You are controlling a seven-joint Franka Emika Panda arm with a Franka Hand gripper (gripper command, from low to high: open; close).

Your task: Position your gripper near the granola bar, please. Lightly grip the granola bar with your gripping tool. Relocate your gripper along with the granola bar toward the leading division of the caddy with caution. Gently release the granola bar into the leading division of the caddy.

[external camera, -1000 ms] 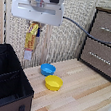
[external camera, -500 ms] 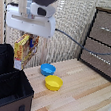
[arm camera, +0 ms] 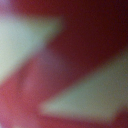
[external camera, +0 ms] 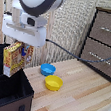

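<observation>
The granola bar [external camera: 13, 58], an orange-yellow packet with red and brown print, hangs upright in the air at the exterior view's left. My gripper [external camera: 22, 48] is shut on its upper end, under the bulky white arm. The bar's lower end sits just above the black caddy [external camera: 21, 89]. The caddy's open compartments lie below and in front of the bar; a divider is hard to make out. The wrist view is a blur of red and pale shapes, filled by the packet [arm camera: 65, 65] close to the lens.
A blue bowl [external camera: 48, 69] and a yellow bowl [external camera: 53, 82] sit on the wooden table [external camera: 80, 100] to the caddy's right. A brown drawer chest [external camera: 105, 41] stands at the back right. A black cable runs from the arm to the right, in front of the drawer chest.
The arm has carried the granola bar toward the exterior view's left and lower, from above the table near the bowls to just over the caddy.
</observation>
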